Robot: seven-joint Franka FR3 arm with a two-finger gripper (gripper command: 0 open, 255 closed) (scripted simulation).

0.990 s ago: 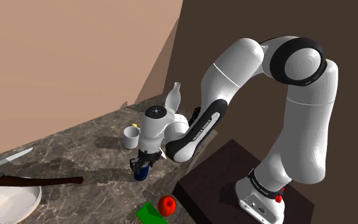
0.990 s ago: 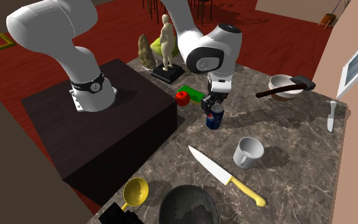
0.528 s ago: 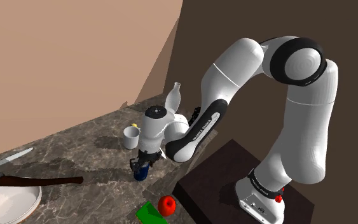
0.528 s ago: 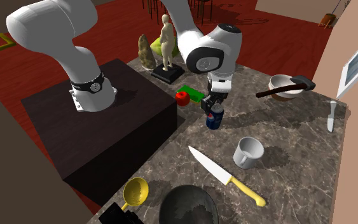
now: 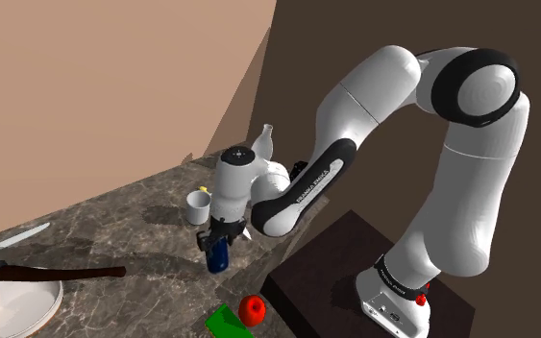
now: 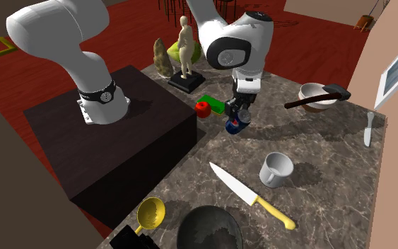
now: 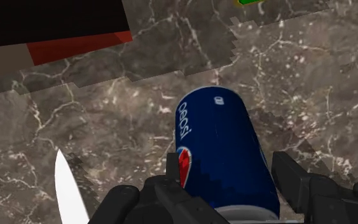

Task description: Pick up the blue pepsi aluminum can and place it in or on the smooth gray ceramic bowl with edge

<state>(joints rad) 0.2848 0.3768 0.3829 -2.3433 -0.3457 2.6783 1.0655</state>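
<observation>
Blue Pepsi can (image 6: 235,126) clasped between fingers of black claw (image 7: 228,168). Can tilted, long axis at an angle to claw; base seems just clear of dark marble desk (image 6: 331,191).

Pale bowl (image 6: 307,90) well apart from claw: toward second exterior view's far right, shoulder view's near left.

Axe (image 6: 336,90) lies across bowl, head over rim; unlikely obstacle at placing.

Count: one can, two bowls, one axe, one mug (image 6: 276,170), two knives: yellow-handled knife (image 6: 250,194), pale knife (image 6: 369,129).

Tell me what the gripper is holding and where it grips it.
The blue can, clasped on its sides near the top end between the two fingers.
</observation>
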